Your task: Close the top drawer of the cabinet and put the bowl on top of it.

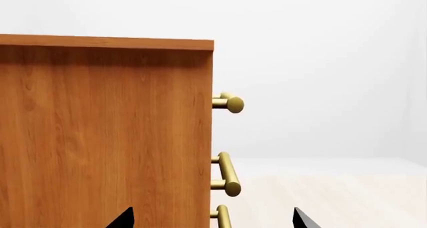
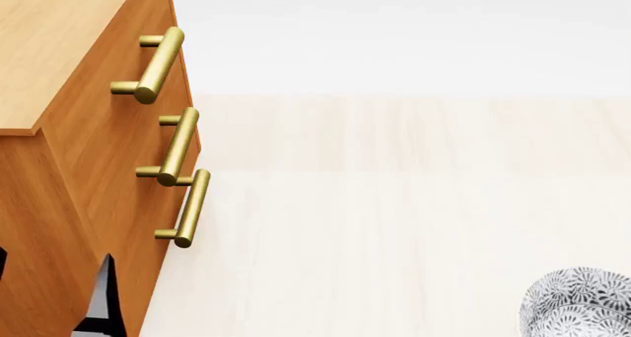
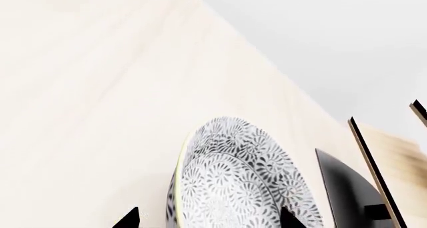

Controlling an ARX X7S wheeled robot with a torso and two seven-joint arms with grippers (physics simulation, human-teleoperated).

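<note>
The orange-brown cabinet (image 2: 59, 78) stands at the left of the head view, its three brass handles facing right. The top drawer (image 2: 158, 86) carries the uppermost handle (image 2: 153, 63). In the left wrist view its front looks flush with the cabinet (image 1: 107, 138) side, handle (image 1: 229, 103) sticking out. My left gripper (image 1: 213, 223) is open beside the cabinet's side, level with the lowest handle. The patterned bowl (image 2: 581, 304) sits on the floor at the lower right. My right gripper (image 3: 210, 222) is open, its tips on either side of the rim of the bowl (image 3: 240, 178).
Pale wood floor (image 2: 394, 204) stretches between cabinet and bowl. A dark part of my left arm (image 2: 99, 304) shows by the cabinet's lower corner. Beyond the bowl stand thin dark-edged pale panels (image 3: 373, 163) and a dark wedge (image 3: 340, 188).
</note>
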